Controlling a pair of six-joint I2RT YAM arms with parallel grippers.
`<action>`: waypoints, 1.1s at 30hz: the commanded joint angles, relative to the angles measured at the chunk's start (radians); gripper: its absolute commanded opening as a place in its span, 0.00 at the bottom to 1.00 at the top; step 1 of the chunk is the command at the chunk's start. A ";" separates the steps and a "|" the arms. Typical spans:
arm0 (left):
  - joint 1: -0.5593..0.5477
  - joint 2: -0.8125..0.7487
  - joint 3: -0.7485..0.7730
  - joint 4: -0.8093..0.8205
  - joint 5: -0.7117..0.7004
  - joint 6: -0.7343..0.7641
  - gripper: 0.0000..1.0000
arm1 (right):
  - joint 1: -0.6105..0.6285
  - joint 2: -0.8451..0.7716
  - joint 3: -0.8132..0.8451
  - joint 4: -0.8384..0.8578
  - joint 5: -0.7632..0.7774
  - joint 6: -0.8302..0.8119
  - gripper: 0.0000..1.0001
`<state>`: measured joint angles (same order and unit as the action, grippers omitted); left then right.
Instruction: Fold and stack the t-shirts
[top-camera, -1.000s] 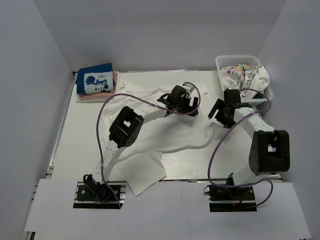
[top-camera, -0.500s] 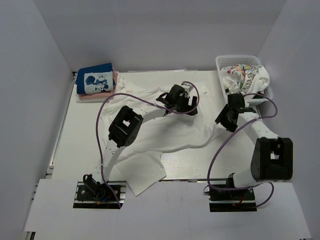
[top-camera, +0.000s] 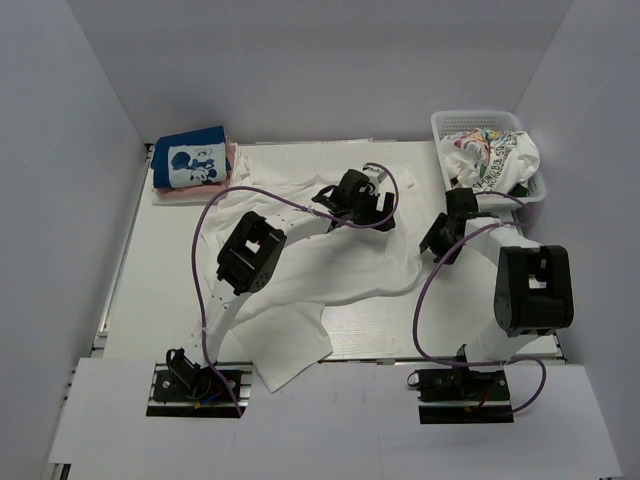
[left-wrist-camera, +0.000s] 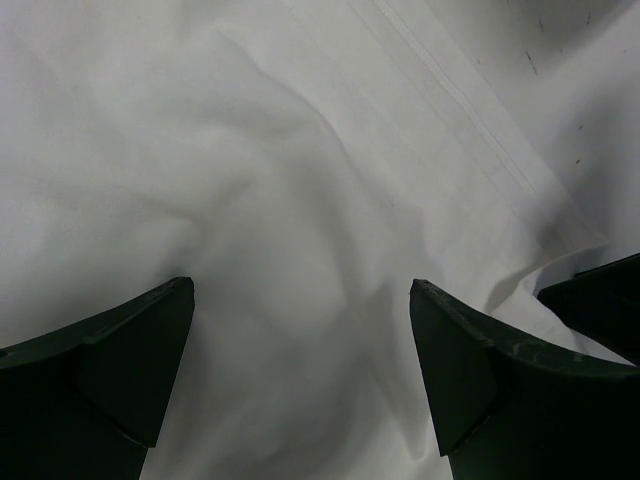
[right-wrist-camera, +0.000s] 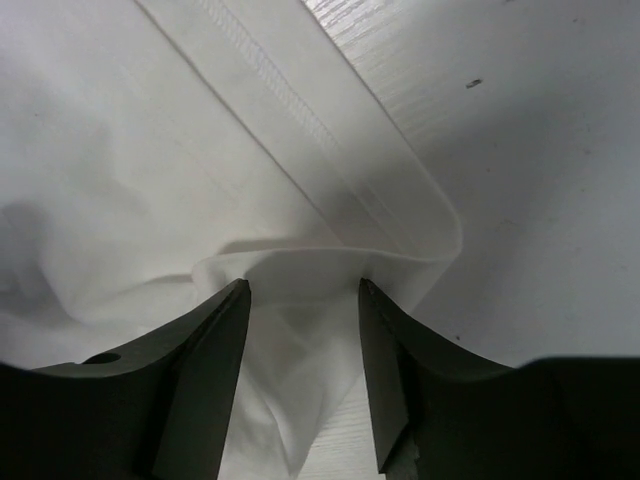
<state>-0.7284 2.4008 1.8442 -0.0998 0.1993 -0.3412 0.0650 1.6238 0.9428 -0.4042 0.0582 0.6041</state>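
The large plain white t-shirt (top-camera: 330, 265) lies spread and rumpled across the table. My left gripper (top-camera: 378, 212) is open and low over its upper middle, with only white cloth (left-wrist-camera: 300, 150) under the jaws (left-wrist-camera: 300, 287). My right gripper (top-camera: 434, 243) is at the shirt's right edge. Its jaws (right-wrist-camera: 302, 284) stand partly open, astride a folded hem (right-wrist-camera: 330, 262). The blue shirt with the mouse panel (top-camera: 192, 160) lies folded on the pink one (top-camera: 232, 155) at the back left. The white cartoon-print shirt (top-camera: 492, 155) sits in the basket. No dark green shirt is clearly in view.
The white mesh basket (top-camera: 478, 120) stands at the back right, close to my right arm. Purple cables loop from both arms over the shirt. A corner of the white shirt (top-camera: 290, 355) hangs over the table's near edge. White walls close in three sides.
My right arm has shifted. Its wrist swung right, then back left and down onto the shirt's right edge. The left gripper and the other shirts have not moved, but the plain white shirt's right edge has shifted a little to the left.
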 joint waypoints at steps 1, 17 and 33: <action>0.017 0.015 -0.045 -0.106 -0.020 0.001 1.00 | 0.009 0.018 0.036 0.048 -0.031 0.019 0.52; 0.017 0.015 -0.054 -0.097 -0.029 -0.009 1.00 | 0.007 0.051 0.042 0.038 0.005 0.013 0.00; 0.017 0.052 -0.045 -0.124 -0.098 -0.042 1.00 | -0.008 -0.452 -0.199 -0.364 0.172 0.060 0.00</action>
<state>-0.7284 2.3978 1.8229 -0.0597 0.1616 -0.3676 0.0666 1.2194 0.8001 -0.6102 0.1669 0.6338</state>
